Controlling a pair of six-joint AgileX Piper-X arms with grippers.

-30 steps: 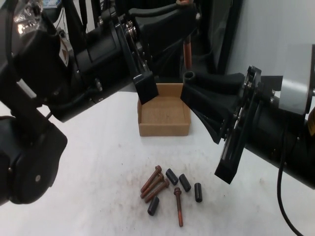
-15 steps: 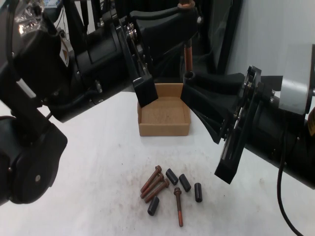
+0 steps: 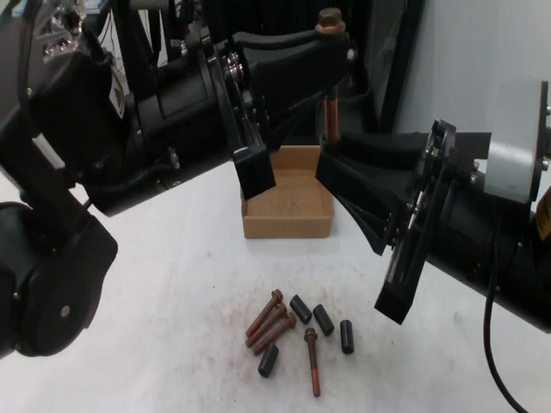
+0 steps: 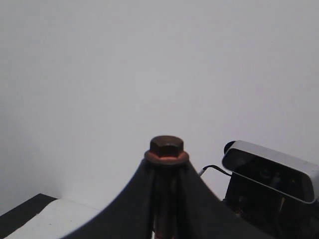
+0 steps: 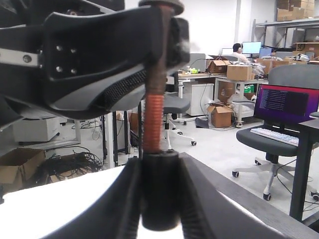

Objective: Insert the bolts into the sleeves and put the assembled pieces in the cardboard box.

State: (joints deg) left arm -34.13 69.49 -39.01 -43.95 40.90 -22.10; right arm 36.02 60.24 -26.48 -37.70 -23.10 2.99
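- Left gripper (image 3: 331, 52): fingers pinching the held bolt (image 5: 153, 117) just below its flanged hexagonal head, shank hanging downward.
- Right gripper (image 5: 158, 199): fingers pressed on the sleeve (image 5: 159, 186), bore upward, directly beneath the bolt.
- Position: bolt and sleeve meet in the air between the two arms, high above the bench (image 3: 129, 301). The bolt tip sits at or just inside the sleeve mouth; the depth of entry cannot be told.
- Risk 1: a slight tilt between shank and bore would likely catch the thread on the sleeve rim and jam the insertion.
- Risk 2: downward force against such a jam could make the sleeve slide through the right fingers, or push the bolt upward through the left ones.
- Risk 3: release before the shank is fully seated could let the parts separate and fall onto the bench rather than into the box.
- Appearance, bolt: rust-brown head, copper-orange threaded shank, darker toward the head.
- Appearance, sleeve: short matte black cylinder, open at the top end.
- Remaining stock: loose bolts (image 3: 271, 318) and loose sleeves (image 3: 323, 319) lie grouped on the bench, nearer the camera than the box.
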